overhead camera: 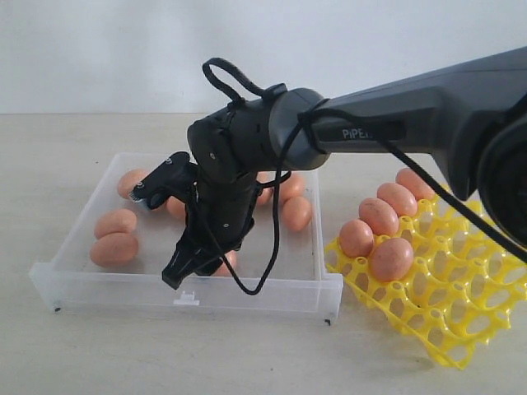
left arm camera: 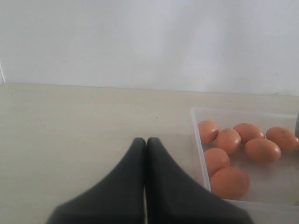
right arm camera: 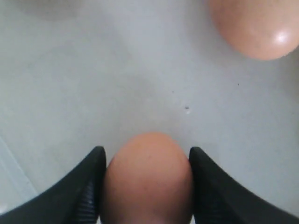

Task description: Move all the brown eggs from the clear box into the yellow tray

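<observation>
**A:** What is the biggest thing here?

**B:** The pale tabletop point(overhead camera: 99, 354); all the other things stand on it. Above it is the dark right arm point(overhead camera: 412, 115). It enters from the right side of the exterior view and bends down into the clear box point(overhead camera: 247, 295).

**A:** Where is this box?

**B:** It is on the left part of the tabletop. The yellow tray point(overhead camera: 461, 321) lies just beside it, on the right.

**A:** And the hands?

**B:** The right hand point(overhead camera: 183, 270) is low inside the box, near the front wall. Its fingers point(right arm camera: 88, 186) lie against both sides of one egg point(right arm camera: 147, 182), so it is grasping this egg. I cannot tell if the egg touches the box floor. The left hand point(left arm camera: 145, 142) is clenched, with nothing between its fingers. It is above the bare tabletop, beside the box.

**A:** And the other brown eggs point(overhead camera: 391, 258)?

**B:** Five sit in cups of the tray, at the corner nearest the box. The rest lie loose in the box: three at its left side and some at the back, partly hidden by the arm.
</observation>
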You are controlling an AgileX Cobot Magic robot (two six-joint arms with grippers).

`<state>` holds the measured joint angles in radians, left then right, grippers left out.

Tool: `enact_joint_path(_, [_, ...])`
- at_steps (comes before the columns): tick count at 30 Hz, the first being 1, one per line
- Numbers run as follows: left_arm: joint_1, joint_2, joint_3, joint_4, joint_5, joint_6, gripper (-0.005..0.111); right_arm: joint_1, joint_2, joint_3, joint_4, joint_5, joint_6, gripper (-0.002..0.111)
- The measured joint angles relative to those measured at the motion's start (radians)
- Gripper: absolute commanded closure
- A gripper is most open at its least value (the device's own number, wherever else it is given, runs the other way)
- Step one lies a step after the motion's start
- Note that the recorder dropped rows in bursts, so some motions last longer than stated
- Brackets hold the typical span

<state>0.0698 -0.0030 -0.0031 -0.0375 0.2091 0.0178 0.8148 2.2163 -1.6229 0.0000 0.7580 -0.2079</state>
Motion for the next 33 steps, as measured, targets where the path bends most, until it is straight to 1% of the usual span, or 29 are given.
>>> enact_joint_path(4, [0.000, 0.000, 0.000, 0.000, 0.000, 0.000, 0.111, 0.000, -0.011, 0.000, -0.034, 0.003, 0.028, 0.108])
enact_joint_path(9, [0.000, 0.000, 0.000, 0.000, 0.000, 0.000, 0.111, -0.014, -0.079, 0.009, -0.143, -0.029, 0.157, 0.108])
enact_joint_path(12, [0.000, 0.000, 0.000, 0.000, 0.000, 0.000, 0.111, -0.039, -0.166, 0.054, -0.184, -0.123, 0.233, 0.108])
enact_joint_path(16, [0.000, 0.000, 0.000, 0.000, 0.000, 0.000, 0.111, -0.084, -0.317, 0.233, -0.200, -0.315, 0.283, 0.108])
enact_joint_path(20, [0.000, 0.000, 0.000, 0.000, 0.000, 0.000, 0.111, -0.160, -0.451, 0.464, -0.200, -0.463, 0.301, 0.108])
enact_joint_path(25, [0.000, 0.000, 0.000, 0.000, 0.000, 0.000, 0.111, -0.299, -0.531, 0.663, -0.200, -0.612, 0.306, 0.108])
enact_joint_path(29, [0.000, 0.000, 0.000, 0.000, 0.000, 0.000, 0.111, -0.401, -0.542, 0.741, -0.200, -0.685, 0.306, 0.108])
enact_joint_path(33, [0.000, 0.000, 0.000, 0.000, 0.000, 0.000, 0.111, -0.459, -0.542, 0.759, -0.200, -0.728, 0.298, 0.108])
